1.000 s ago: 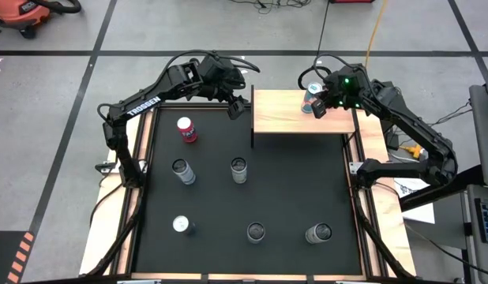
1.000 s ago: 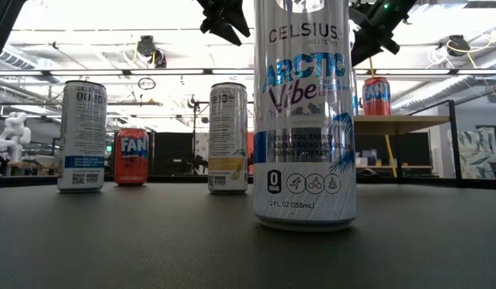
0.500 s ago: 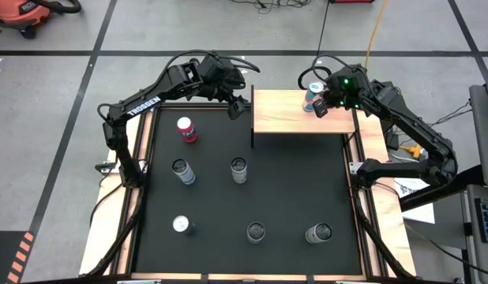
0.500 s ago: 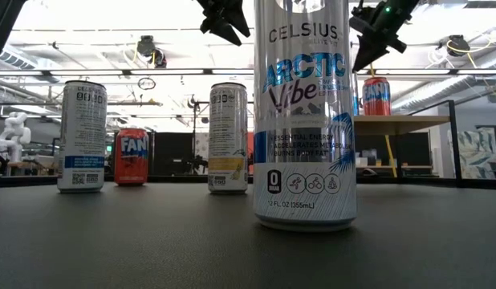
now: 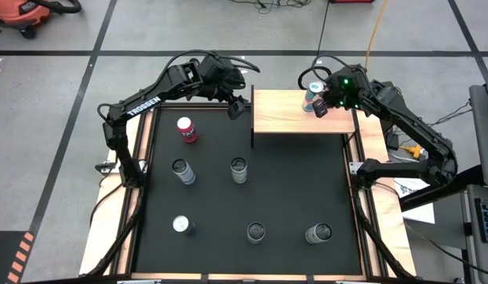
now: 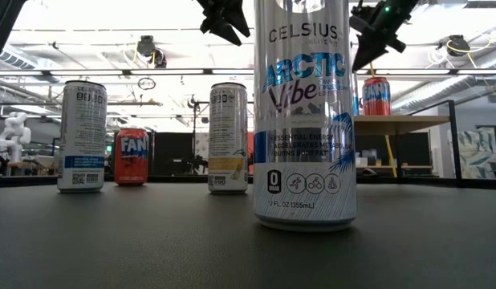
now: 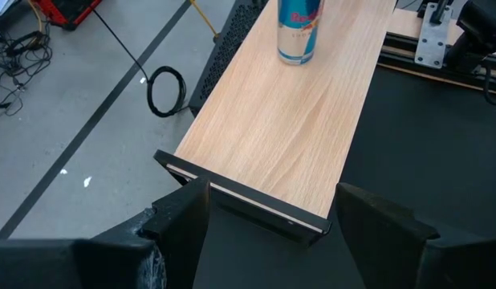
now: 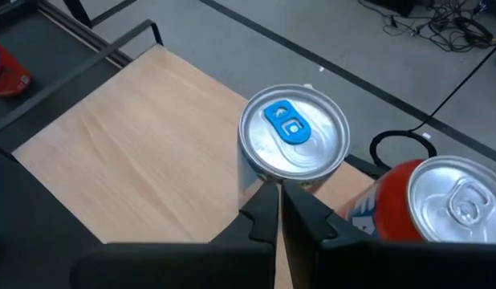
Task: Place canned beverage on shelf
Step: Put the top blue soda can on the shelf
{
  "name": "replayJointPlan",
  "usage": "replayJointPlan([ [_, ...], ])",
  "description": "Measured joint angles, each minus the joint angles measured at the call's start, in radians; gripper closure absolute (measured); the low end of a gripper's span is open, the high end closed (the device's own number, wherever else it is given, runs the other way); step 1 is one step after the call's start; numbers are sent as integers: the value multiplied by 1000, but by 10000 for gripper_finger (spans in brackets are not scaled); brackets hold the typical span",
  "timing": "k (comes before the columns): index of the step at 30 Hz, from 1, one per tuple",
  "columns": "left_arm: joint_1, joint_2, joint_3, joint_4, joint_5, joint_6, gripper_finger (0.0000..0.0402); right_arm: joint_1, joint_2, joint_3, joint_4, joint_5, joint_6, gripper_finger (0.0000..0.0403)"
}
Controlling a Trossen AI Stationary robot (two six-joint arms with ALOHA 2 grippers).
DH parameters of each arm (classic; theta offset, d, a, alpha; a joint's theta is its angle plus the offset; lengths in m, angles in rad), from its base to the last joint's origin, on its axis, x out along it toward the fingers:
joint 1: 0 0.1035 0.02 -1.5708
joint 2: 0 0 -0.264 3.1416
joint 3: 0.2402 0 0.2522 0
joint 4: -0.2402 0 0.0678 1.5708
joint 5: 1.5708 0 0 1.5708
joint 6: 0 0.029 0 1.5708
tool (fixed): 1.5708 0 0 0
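1. Shelf [image 5: 299, 113]: light wood platform at the far edge of the tabletop [image 5: 291, 189], right of centre. Two cans already stand on its far right end: a blue-tab can [image 8: 294, 138] and an orange Fanta can [image 8: 424, 201] just beside it.
2. Right end effector [image 5: 318, 107] hangs above the shelf's right end, right by the blue-tab can. Fingers pressed together, nothing between them; the can stands free on the wood. Judgement: this placement looks nearly done, arm is nudging the can into place.
3. Left end effector [image 5: 238, 107] hovers just off the shelf's left end, fingers spread apart, empty. Left wrist view looks down the length of the bare shelf top toward the can at the far end.
4. Still on the tabletop, not shelved: red can [image 5: 186, 129] at far left, two silver-topped cans mid-row [image 5: 182, 170] [image 5: 239, 169], three more in the near row [image 5: 181, 225] [image 5: 256, 232] [image 5: 318, 233]. So roughly two done, six left, if all are meant to go up.
5. Most of the shelf top is free; room for more cans on the left and middle.
6. Obstructions: nothing between the left end effector and the red can, its closest pick. The shelf's dark left edge post sits near the left end effector, so watch clearance when lifting a can over it. New cans near the right end risk bumping the two standing there.
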Motion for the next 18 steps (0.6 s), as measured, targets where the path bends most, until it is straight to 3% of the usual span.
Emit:
replayJointPlan([
  [18, 0, 0, 0, -53, 0, 47, 135, 0, -14, 0, -15, -46, -19, 403],
])
